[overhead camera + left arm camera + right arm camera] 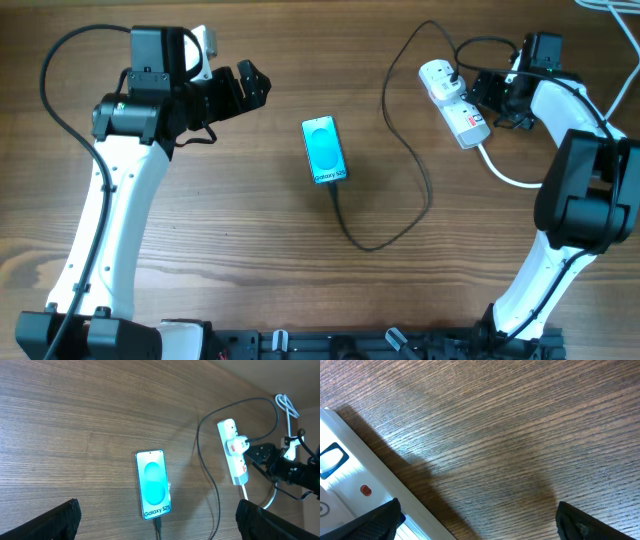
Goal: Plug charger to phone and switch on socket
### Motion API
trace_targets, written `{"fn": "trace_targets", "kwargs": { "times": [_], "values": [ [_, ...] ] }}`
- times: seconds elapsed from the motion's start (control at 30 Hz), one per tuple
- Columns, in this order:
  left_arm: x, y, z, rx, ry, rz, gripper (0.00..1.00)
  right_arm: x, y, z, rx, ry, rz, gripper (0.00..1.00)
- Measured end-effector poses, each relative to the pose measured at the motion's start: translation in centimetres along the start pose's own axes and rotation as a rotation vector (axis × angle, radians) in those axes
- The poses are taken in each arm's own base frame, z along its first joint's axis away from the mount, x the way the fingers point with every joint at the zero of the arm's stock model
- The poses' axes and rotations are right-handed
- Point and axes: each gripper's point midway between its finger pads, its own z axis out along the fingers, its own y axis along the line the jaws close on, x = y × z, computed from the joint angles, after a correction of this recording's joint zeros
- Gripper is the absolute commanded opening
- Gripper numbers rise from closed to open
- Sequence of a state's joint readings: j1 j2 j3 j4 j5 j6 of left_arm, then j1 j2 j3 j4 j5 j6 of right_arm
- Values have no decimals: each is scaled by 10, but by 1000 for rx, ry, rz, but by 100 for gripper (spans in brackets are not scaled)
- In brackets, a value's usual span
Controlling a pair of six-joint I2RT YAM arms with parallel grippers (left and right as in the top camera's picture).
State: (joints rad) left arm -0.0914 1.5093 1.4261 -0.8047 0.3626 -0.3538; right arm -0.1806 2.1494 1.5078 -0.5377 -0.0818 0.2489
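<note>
The phone [324, 150] lies flat mid-table, teal screen up, black text at its near edge; it also shows in the left wrist view [152, 484]. The thin black charger cable [405, 150] runs from the phone's near edge [158, 527], loops right and back to a white plug in the white socket strip [453, 102], which also shows in the left wrist view [233, 451]. My left gripper [250, 87] is open and empty, left of the phone. My right gripper [490, 97] is open, close over the strip's right side [350, 485], beside a red-marked switch [365, 490].
A thick white cord [515, 178] leaves the strip toward the right arm. More white cable [612, 10] lies at the far right corner. The table is bare wood around the phone.
</note>
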Motion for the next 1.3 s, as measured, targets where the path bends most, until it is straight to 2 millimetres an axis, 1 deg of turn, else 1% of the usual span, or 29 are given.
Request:
{"fn": "trace_targets", "kwargs": {
  "times": [1.13, 1.3],
  "values": [
    [0, 0, 0, 0, 0, 0, 100, 3, 9, -1, -54, 17, -7, 100],
    [0, 0, 0, 0, 0, 0, 100, 7, 16, 0, -89, 34, -20, 100]
  ]
}}
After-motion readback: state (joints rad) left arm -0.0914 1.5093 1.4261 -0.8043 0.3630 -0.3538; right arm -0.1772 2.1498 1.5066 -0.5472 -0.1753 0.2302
